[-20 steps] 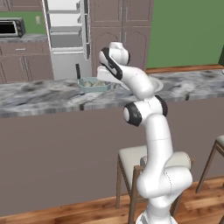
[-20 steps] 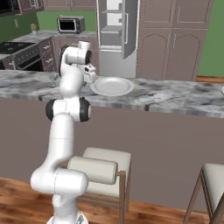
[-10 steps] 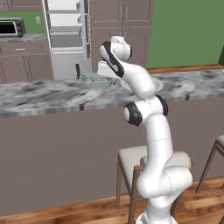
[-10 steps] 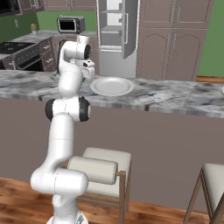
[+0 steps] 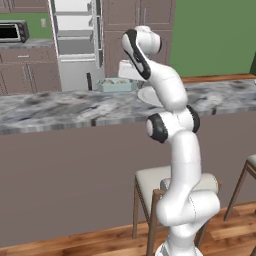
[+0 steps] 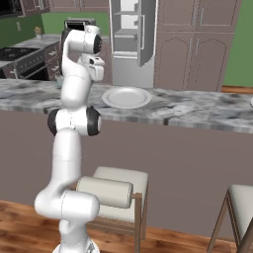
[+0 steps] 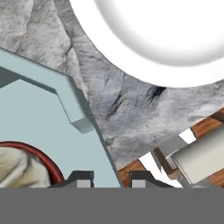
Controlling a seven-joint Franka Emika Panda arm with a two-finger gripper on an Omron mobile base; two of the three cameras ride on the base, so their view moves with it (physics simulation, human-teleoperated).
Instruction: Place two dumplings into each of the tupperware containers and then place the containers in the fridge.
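Fingers of the gripper show as two small dark tips at the bottom of the hand view, standing a narrow gap apart, one on each side of the rim of a pale teal tupperware container; they grip that rim. Inside the tub, at the lower left of that view, lies a pale crinkled dumpling edged with a dark red line. Right of the container runs bare grey marble counter, and beyond it the round white plate fills the upper right. Past the counter's edge, at the lower right, a stool's pale seat and some wooden floor appear.

From the left base view, the open fridge with its grey shelves stands at the back left, a black microwave beside it. The teal container is held up off the counter just left of the arm's hand, near the plate. From the right base view, the plate lies on the counter just right of the arm, in front of the fridge.
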